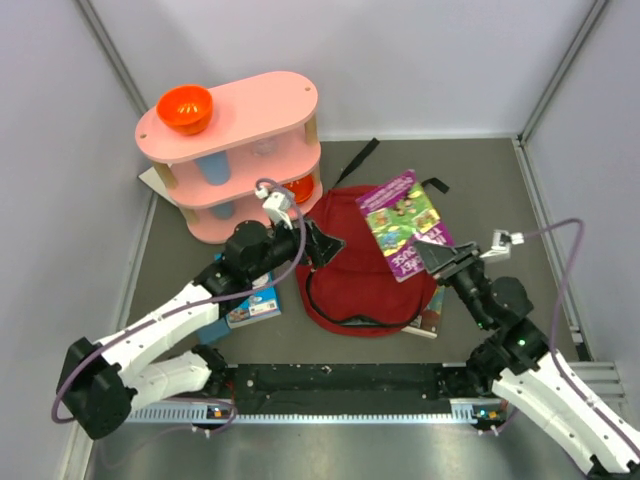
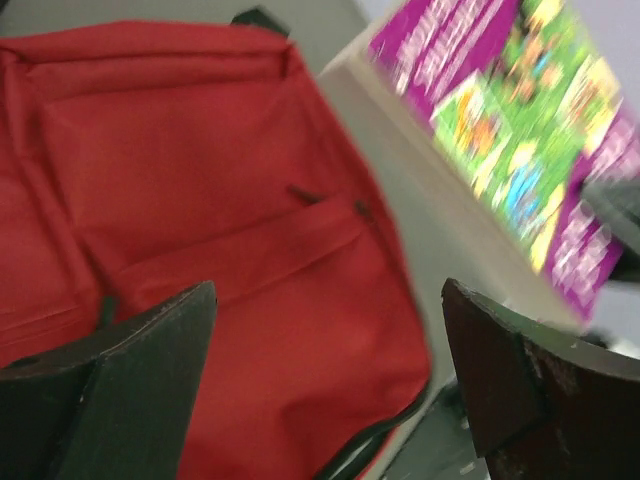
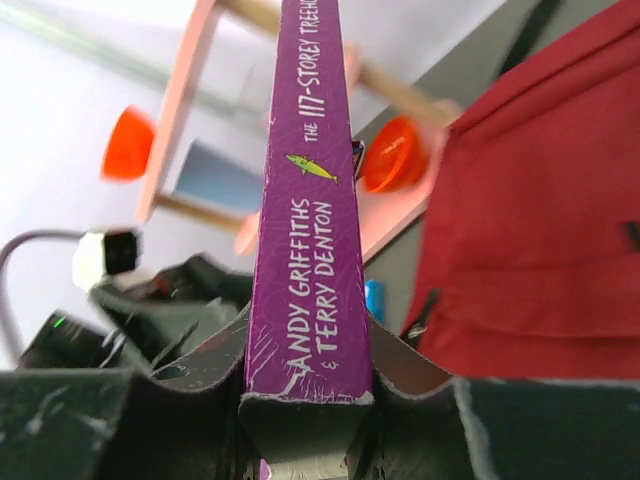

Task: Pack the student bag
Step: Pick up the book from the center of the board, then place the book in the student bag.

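The student bag point(image 1: 345, 280), dark red with a front zip pocket, lies flat in the middle of the table; it fills the left wrist view as the bag point(image 2: 200, 200) and shows at the right of the right wrist view as the bag point(image 3: 540, 220). My left gripper point(image 1: 322, 243) hovers over the bag's left side, open, with nothing between its fingers point(image 2: 150, 360). My right gripper point(image 1: 437, 255) is shut on a purple book point(image 1: 403, 222), held above the bag's right side. Both jaws press the book's covers. The book point(image 2: 510, 130) floats over the right side of the bag.
A pink three-tier shelf point(image 1: 235, 150) with an orange bowl point(image 1: 184, 108) stands at the back left. A blue-covered book point(image 1: 252, 305) lies under the left arm. Another book point(image 1: 428, 318) pokes out from under the bag's right edge. A black strap point(image 1: 358, 160) trails behind the bag.
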`<state>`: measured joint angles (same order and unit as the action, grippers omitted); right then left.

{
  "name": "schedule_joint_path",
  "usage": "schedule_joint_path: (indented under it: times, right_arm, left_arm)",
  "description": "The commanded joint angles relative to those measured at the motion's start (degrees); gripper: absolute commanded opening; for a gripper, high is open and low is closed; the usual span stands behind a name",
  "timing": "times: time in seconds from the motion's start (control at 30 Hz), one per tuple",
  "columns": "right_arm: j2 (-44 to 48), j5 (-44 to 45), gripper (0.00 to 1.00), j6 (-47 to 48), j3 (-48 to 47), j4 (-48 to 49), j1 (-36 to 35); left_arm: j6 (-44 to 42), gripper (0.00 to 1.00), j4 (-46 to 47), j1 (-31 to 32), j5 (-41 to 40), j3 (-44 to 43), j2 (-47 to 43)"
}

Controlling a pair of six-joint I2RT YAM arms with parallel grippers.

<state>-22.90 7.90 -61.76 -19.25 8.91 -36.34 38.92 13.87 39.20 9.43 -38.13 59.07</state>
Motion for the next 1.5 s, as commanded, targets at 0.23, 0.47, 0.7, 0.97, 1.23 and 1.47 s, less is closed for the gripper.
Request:
schedule_joint_path:
  times: [0.23,0.47,0.7,0.97,1.23,1.47]
  right_arm:
    - [12.34,25.93,0.00,5.86,-13.09,-42.03,-0.23]
    - [15.68,28.92,0.00,4.90,-15.38,-47.66,-0.23]
    - [16.83,29.72,0.00,3.66,-15.65,-48.98,-0.23]
    - [16.65,28.93,0.00,2.43,-15.21,-49.16,-0.23]
    - [16.92,28.22,0.00,2.26,-15.12,-49.60,-0.23]
    - [18.24,28.22,0.00,1.73,-14.16,-50.30,-0.23]
  left_arm:
    - [-34.34,0.99,-29.24,11.41,8.68,-15.04,12.11]
    - [-37.25,0.99,-35.58,20.38,5.94,-20.58,20.64]
    - [-37.68,0.97,-34.52,21.44,12.36,-20.85,21.96]
    - [-38.48,0.64,-34.52,21.36,9.82,-23.74,27.85]
    - [-39.88,0.30,-36.19,21.36,10.70,-27.61,33.48]
    - [-40.67,0.40,-36.90,21.36,10.34,-27.88,35.06]
